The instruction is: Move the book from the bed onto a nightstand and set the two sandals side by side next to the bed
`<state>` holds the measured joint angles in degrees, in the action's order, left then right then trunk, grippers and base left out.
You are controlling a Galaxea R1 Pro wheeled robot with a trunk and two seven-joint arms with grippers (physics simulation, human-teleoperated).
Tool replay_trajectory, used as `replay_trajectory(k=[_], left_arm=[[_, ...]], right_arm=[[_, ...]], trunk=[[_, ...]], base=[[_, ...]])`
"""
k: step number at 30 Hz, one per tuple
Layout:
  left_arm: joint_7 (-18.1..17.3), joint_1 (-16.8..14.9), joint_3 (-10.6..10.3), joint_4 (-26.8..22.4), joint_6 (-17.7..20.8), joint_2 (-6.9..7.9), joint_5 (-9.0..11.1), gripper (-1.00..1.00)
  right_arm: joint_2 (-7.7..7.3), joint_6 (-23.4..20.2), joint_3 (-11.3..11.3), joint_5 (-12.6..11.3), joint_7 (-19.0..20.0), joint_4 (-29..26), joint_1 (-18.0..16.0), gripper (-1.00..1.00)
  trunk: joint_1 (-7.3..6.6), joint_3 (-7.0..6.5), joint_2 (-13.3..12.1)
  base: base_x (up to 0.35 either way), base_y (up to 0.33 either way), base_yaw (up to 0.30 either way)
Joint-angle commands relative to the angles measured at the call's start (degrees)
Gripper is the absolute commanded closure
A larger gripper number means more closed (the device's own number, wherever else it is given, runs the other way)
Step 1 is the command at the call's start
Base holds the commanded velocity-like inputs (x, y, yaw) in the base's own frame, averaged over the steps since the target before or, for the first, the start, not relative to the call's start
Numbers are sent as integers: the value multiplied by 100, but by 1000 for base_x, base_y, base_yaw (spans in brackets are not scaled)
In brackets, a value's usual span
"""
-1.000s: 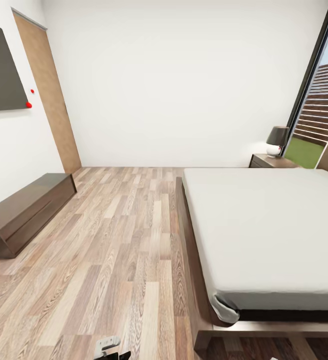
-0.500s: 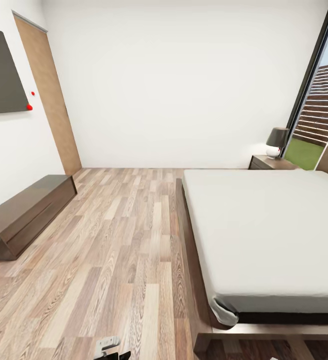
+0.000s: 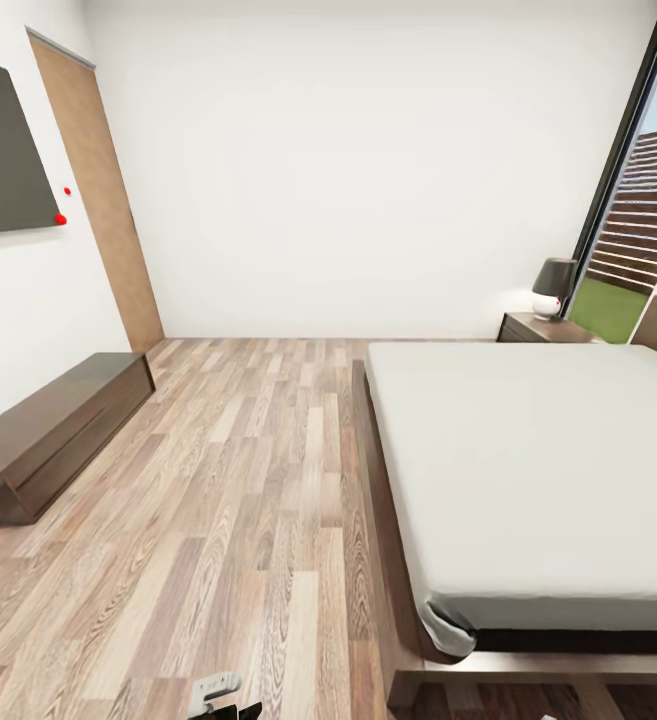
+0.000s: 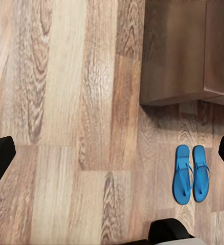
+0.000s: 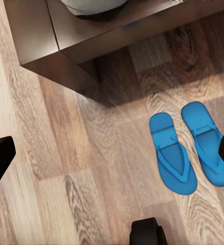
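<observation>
Beside the near corner of the large low bed with its dark brown wooden frame point(image 5: 66, 41) and plain light grey mattress point(image 3: 528, 470), the two bright blue flat flip-flop sandals point(image 5: 188, 150) are lying on the light wood-plank floor point(image 3: 218, 520), parallel, just beside each other, and near the frame. Both wrist views are looking down on them; the left tool point(image 4: 112, 158) and the right tool point(image 5: 112, 150) are each hanging spread wide and holding nothing. The sandals are probably light, thin and bendy, so pinching one across the sole edge or under the straps looks safest; the flat sole may slide on the planks. No book is showing on the visible mattress. A low dark brown glossy nightstand point(image 3: 543, 328) carrying a dark-shaded lamp point(image 3: 553, 285) is standing at the far right by the window.
</observation>
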<state>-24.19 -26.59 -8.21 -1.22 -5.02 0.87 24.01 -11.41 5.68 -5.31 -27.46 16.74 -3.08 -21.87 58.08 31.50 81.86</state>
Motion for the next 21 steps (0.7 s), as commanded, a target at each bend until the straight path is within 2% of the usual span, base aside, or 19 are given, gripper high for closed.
replay_trajectory(k=[1, 5, 12, 21], left_arm=[[-18, -4, -49, 8, -25, 1, 43, -100], [-17, -4, -49, 8, -25, 1, 43, -100], [-24, -4, -49, 8, -25, 1, 43, -100], [-17, -4, -49, 8, -25, 1, 43, -100]], right_arm=[[-2, 21, -49, -58, 22, 9, -3, -100], [-2, 21, -49, -52, 9, 9, -7, -100], [-2, 21, -49, -49, 5, 9, -6, -100], [-2, 21, -49, -49, -12, 9, -4, -100]], trunk=[[-23, -13, -39], [-111, -85, -199], [-111, -86, -199], [-111, -105, -199]], base=[[0, 0, 0], [0, 0, 0], [0, 0, -24], [0, 0, -236]])
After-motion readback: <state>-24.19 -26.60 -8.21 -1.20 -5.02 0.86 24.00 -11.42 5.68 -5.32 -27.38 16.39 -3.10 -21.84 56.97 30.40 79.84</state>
